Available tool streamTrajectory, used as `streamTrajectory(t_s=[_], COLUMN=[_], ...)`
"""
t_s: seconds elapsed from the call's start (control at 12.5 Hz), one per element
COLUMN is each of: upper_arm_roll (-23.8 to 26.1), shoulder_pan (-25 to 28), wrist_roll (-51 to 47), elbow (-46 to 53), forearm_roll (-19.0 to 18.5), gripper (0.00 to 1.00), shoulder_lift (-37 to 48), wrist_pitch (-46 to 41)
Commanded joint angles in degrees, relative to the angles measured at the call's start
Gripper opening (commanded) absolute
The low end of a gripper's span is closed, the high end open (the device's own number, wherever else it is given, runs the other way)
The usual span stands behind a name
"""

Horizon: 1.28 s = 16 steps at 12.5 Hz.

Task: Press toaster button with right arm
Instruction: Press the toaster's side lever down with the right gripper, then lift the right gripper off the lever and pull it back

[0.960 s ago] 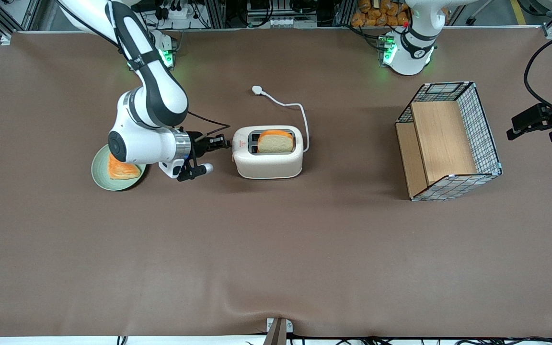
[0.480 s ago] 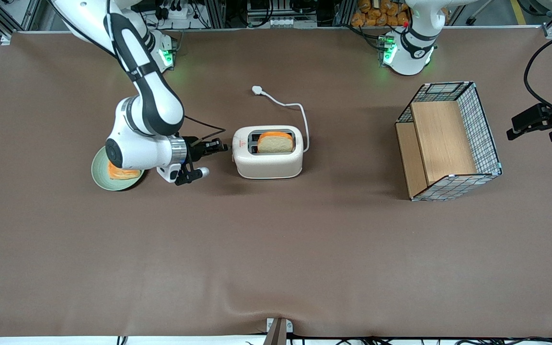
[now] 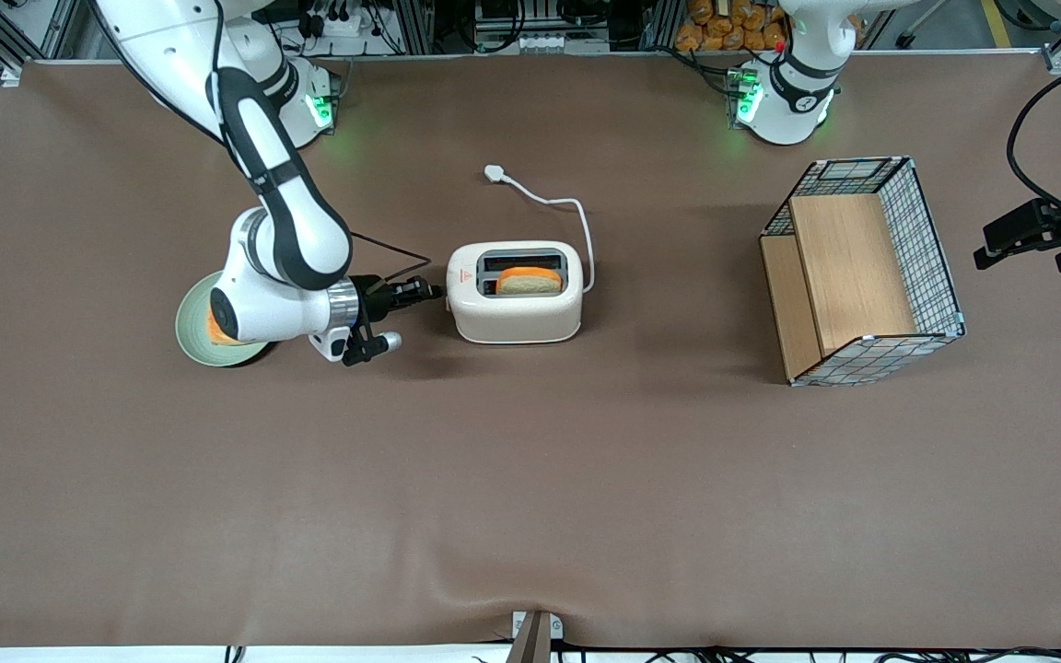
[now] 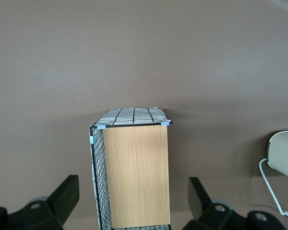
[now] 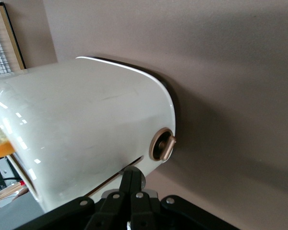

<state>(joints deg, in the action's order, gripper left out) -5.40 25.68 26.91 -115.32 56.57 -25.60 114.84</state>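
Note:
The cream-white toaster point(image 3: 514, 308) stands mid-table with a slice of toast point(image 3: 529, 281) sunk low in its slot. The right arm's gripper point(image 3: 434, 293) is shut and empty, with its tips against the toaster's narrow end face on the working arm's side. In the right wrist view the shut gripper point(image 5: 133, 171) rests on the grey toaster button point(image 5: 143, 179), at the end of a slit in the toaster point(image 5: 86, 124). A round bronze-ringed dial point(image 5: 162, 145) sits beside it, untouched. The button is hidden in the front view.
A green plate point(image 3: 192, 336) with a bread slice point(image 3: 215, 330) lies under the right arm's wrist. The white cord point(image 3: 577, 216) and plug point(image 3: 494, 172) trail from the toaster. A wire-and-wood basket point(image 3: 862, 267) stands toward the parked arm's end; it also shows in the left wrist view point(image 4: 134, 167).
The gripper has slid down the toaster's end face and nearer the front camera. The toast, which stood high in the slot, has dropped down into the toaster.

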Motion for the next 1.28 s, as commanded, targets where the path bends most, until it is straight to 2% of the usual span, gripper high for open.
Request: streamTrajectory(t_s=[0.0,0.32,0.8,1.04,1.2], upper_arm_roll=[0.57,0.57,0.48,0.13,0.13], shoulder_pan=[-0.63,-1.07,-2.65,-6.16,-7.74], wrist_roll=[5.6,10.0,10.8,7.04,4.48], elbow=[-0.43,-0.34,0.62,5.27,8.52], forearm_roll=[4.24,7.14,8.2,7.07,3.13], gripper=[0.0,0.0,0.0,0.0,0.0], shoulder_lift=[-3.04,-5.42,-5.43,-5.08,-4.99], wrist_pitch=[0.39,0.48,-1.01,-9.61,-11.21])
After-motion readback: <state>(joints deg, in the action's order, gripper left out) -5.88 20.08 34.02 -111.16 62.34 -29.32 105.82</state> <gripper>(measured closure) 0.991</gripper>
